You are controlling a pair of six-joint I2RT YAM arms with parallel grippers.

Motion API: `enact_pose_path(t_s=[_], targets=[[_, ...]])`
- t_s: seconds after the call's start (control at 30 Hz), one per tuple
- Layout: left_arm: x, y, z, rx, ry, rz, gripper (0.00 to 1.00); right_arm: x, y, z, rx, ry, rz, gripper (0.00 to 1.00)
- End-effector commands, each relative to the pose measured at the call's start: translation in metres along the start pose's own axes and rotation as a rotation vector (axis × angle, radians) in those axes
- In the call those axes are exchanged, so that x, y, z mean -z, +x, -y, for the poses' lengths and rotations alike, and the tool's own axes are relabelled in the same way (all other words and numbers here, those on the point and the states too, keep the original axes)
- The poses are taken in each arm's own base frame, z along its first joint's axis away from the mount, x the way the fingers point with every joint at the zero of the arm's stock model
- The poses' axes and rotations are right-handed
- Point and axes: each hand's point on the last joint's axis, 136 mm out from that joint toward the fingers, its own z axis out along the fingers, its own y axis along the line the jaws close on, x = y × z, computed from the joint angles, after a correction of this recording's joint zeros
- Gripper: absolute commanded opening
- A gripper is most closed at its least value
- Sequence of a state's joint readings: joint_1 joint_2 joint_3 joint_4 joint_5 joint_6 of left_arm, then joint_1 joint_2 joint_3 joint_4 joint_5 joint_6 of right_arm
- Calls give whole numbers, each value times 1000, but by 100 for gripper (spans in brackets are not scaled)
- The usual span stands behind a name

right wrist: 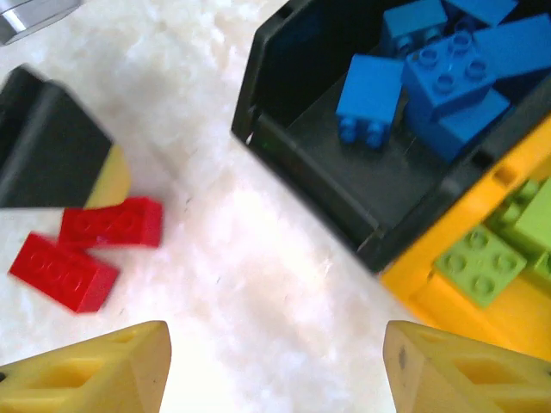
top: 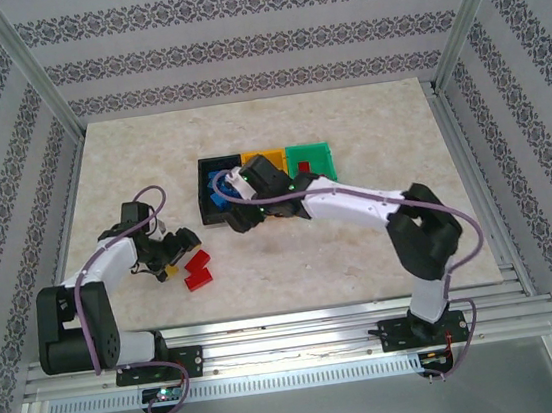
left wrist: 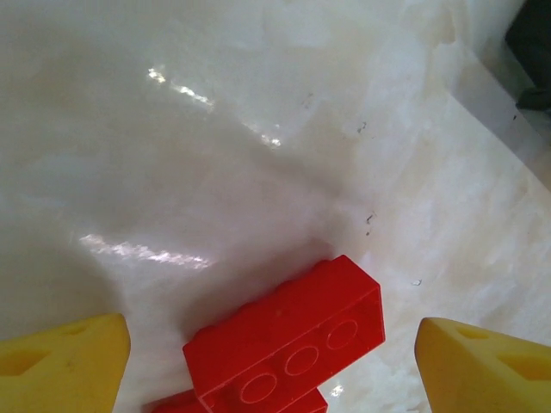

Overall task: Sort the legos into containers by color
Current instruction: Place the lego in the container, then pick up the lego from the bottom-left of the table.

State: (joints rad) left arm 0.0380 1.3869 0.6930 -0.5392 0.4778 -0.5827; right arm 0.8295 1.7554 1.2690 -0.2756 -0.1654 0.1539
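Two red legos (top: 199, 271) lie on the table at the front left. My left gripper (top: 183, 255) is right beside them, open; its wrist view shows both red legos (left wrist: 284, 344) between the yellow fingertips (left wrist: 60, 366), untouched. The containers stand in a row: black bin (top: 205, 187), orange-yellow bin (top: 268, 155), green bin (top: 311, 150). My right gripper (top: 230, 212) hovers open and empty over the table by the black bin's front corner. Blue legos (right wrist: 448, 73) lie in the black bin (right wrist: 293, 163), and lime legos (right wrist: 479, 262) lie in the orange-yellow bin (right wrist: 430, 288).
A small red piece (top: 304, 169) shows inside the green bin. In the right wrist view the two red legos (right wrist: 86, 249) lie next to the left gripper's black and yellow finger (right wrist: 60, 155). Metal frame posts and patterned walls enclose the table.
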Motion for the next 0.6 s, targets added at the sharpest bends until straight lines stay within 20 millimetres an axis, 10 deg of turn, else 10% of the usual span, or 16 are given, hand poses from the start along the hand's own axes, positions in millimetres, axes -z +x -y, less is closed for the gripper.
enact_pose_path(t_s=[0.0,0.57], targets=[[-1,-4,4,-69,-66,5,86,3,22,8,-44,25,-7,67],[-11,7,10,-428,-501,-68,84,14,53,20,-97,46,-7,67]])
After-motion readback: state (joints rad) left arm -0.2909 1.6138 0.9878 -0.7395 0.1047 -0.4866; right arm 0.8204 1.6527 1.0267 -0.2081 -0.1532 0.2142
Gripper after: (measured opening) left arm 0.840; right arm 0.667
